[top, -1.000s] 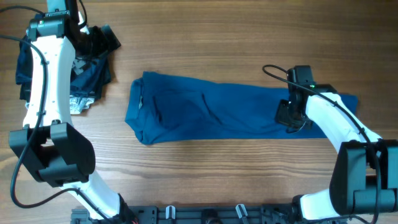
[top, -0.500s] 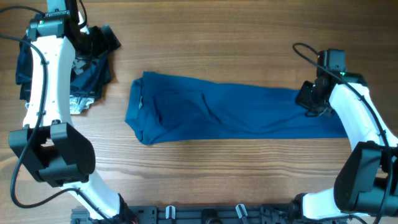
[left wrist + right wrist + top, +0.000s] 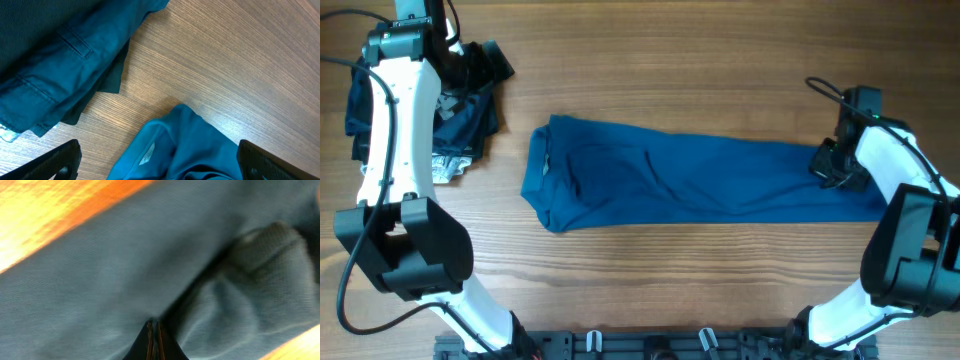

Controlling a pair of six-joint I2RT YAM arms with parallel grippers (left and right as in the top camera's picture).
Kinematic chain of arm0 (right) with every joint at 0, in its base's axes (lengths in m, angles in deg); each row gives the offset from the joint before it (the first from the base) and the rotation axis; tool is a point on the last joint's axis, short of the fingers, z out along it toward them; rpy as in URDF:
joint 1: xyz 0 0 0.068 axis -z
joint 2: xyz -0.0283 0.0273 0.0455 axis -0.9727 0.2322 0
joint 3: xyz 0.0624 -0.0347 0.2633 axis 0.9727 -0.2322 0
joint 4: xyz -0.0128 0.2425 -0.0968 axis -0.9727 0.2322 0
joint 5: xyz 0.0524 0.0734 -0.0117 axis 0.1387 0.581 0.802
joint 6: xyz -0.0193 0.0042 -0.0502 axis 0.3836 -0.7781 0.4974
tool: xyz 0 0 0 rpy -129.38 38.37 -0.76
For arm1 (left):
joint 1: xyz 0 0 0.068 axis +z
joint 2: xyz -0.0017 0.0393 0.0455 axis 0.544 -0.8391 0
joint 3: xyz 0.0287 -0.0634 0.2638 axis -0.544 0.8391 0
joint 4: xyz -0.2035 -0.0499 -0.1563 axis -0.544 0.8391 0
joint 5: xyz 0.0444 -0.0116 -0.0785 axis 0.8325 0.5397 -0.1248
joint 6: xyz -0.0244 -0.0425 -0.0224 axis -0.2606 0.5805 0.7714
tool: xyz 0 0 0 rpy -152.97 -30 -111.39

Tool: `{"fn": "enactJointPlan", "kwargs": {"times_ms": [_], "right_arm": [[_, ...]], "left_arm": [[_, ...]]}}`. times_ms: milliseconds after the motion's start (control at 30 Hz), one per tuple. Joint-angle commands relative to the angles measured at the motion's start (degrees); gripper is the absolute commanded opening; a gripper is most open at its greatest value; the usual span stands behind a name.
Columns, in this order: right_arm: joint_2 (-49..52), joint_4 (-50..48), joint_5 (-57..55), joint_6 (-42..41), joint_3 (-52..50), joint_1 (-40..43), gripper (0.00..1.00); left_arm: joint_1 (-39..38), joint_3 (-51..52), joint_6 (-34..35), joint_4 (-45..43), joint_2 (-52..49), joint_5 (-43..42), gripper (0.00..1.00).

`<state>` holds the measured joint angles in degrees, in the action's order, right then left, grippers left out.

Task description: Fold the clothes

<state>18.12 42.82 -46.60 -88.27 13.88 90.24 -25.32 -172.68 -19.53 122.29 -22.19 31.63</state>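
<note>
The medium-blue polo shirt [image 3: 670, 185] lies across the middle of the counter [image 3: 670, 70] as one long narrow band. Its sides appear already turned in, with the collar end to the left and the hem end to the right. By my reading the lengthwise fold is made and the crosswise folds that would shorten it to a compact packet are still to do. The cloth is a soft matte knit, limp, with shallow diagonal creases near the middle and a rounded, bunched left end. The right pincer [image 3: 835, 165] sits on the hem end with its jaws closed tight and the tips meeting on the fabric. Whether a fold is caught between them I cannot tell. The left pincer [image 3: 160, 150] hangs with jaws spread wide and holds nothing. It is well apart from the shirt, above a heap of darker garments [image 3: 460, 125] of navy and black woven cloth with stitched seams. The counter is pale wood with a fine straight grain.
</note>
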Motion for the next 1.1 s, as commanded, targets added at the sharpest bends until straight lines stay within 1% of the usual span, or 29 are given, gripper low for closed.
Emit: {"fn": "enactJointPlan", "kwargs": {"times_ms": [0,133,267,367,467,533,567,867,967,1000,1067], "right_arm": [[0.6,1.4,-2.5,0.3,0.7,3.5,0.04],[0.5,2.1,-2.5,-1.7,0.8,6.6,0.04],[-2.1,6.8,-1.7,-8.9,0.8,11.2,0.04],[-5.1,4.9,3.5,-5.0,1.2,11.3,0.04],[-7.0,1.3,8.0,-3.9,1.2,11.3,0.05],[-6.9,-1.6,13.5,-2.3,1.1,11.3,0.10],[-6.6,-2.8,14.5,-2.3,1.1,11.3,0.12],[-4.3,-9.7,8.6,-2.4,-1.7,11.3,0.12],[-2.3,-9.5,7.8,-2.4,-1.9,11.3,0.11],[-1.4,-9.5,6.3,-2.6,-2.2,11.3,0.11],[-1.0,-8.9,3.6,-2.6,-2.2,11.4,0.06]], "left_arm": [[0.4,-0.3,0.7,-0.2,-0.8,-0.5,1.00],[0.4,-0.3,0.7,-0.2,-0.8,-0.5,1.00],[0.4,-0.3,0.7,-0.2,-0.8,-0.5,1.00],[0.4,-0.3,0.7,-0.2,-0.8,-0.5,1.00],[0.4,-0.3,0.7,-0.2,-0.8,-0.5,1.00],[0.4,-0.3,0.7,-0.2,-0.8,-0.5,1.00],[0.4,-0.3,0.7,-0.2,-0.8,-0.5,1.00],[0.4,-0.3,0.7,-0.2,-0.8,-0.5,1.00],[0.4,-0.3,0.7,-0.2,-0.8,-0.5,1.00],[0.4,-0.3,0.7,-0.2,-0.8,-0.5,1.00],[0.4,-0.3,0.7,-0.2,-0.8,-0.5,1.00]]}}
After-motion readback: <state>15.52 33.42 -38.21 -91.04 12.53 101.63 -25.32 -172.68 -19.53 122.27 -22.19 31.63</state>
